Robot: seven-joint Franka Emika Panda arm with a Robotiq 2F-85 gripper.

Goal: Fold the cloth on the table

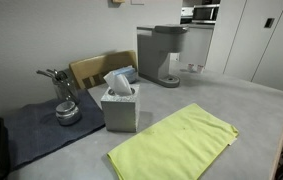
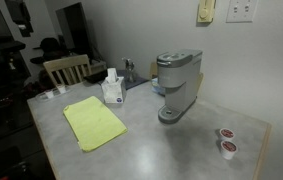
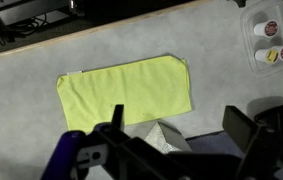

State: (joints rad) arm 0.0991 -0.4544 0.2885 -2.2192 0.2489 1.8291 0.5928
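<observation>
Exterior view, item by item:
- Cloth (image 1: 176, 145): yellow-green, lying flat and folded in half on the grey surface (image 1: 251, 105).
- Tissue box (image 1: 120, 105): just beside one corner of the cloth, a tissue standing up from its top.
- Dark mat (image 1: 36, 130): beside the tissue box, with a shiny metal item (image 1: 66, 105) on it.
- Chair back (image 1: 96, 68) and coffee machine (image 1: 164, 55): beyond the box.

Exterior view, opposite angle:
- Cloth (image 2: 94, 122): flat near a corner of the surface (image 2: 171, 150).
- Tissue box (image 2: 112, 90): just beside the cloth.
- Coffee machine (image 2: 176, 85): near the middle of the surface, well apart from the cloth.
- Two small pods (image 2: 226, 133): near the right-hand edge.

Wrist view:
- Pincer (image 3: 177, 128): I see its two fingers standing wide apart, gripping nothing.
- Tissue box (image 3: 161, 138): below and between those fingers.
- Cloth (image 3: 126, 90): just ahead of the pincer tips, lying full-length crosswise on the surface (image 3: 101, 50).
- Pods (image 3: 268, 42): well ahead and off to one side of the pincer.
</observation>
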